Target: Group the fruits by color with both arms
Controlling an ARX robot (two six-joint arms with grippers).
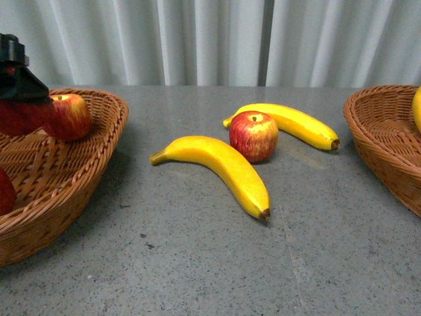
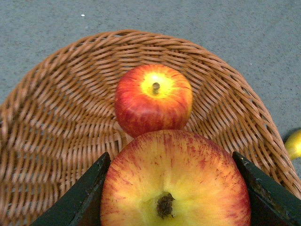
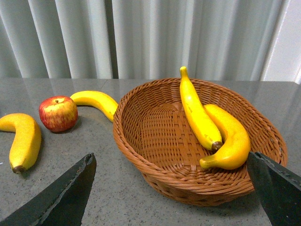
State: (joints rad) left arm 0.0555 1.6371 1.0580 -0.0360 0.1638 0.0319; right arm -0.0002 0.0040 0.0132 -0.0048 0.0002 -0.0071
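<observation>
Sorting by colour, part done: reds to the left basket (image 1: 108,122), yellows to the right basket (image 3: 123,136). Grips a red apple (image 2: 174,193) in the left gripper (image 2: 171,160), black jaws pressed to either flank, stem dimple turned up toward the wrist camera. Hangs over the wicker, just short of a second apple (image 2: 153,99) lying on the weave; held high, by the look of it, to clear that fruit and land beside it, not on top. Shows a sliver of a third red fruit (image 1: 4,191) at the basket's near edge in the front view.

Spreads the right gripper (image 3: 170,157) wide, nothing between the jaws, close to the right basket, home to a long banana (image 3: 197,108) and a curled banana (image 3: 230,136) lying side by side and touching. Seemingly free to reach for more yellow.

Leaves three fruits on the grey bench (image 1: 197,263) between the baskets: a near banana (image 1: 223,164), a far banana (image 1: 296,124) and an upright apple (image 1: 254,135) between them, just beside the far banana, contact impossible to tell. Calls next, in all likelihood, for lowering and letting go of the held apple.
</observation>
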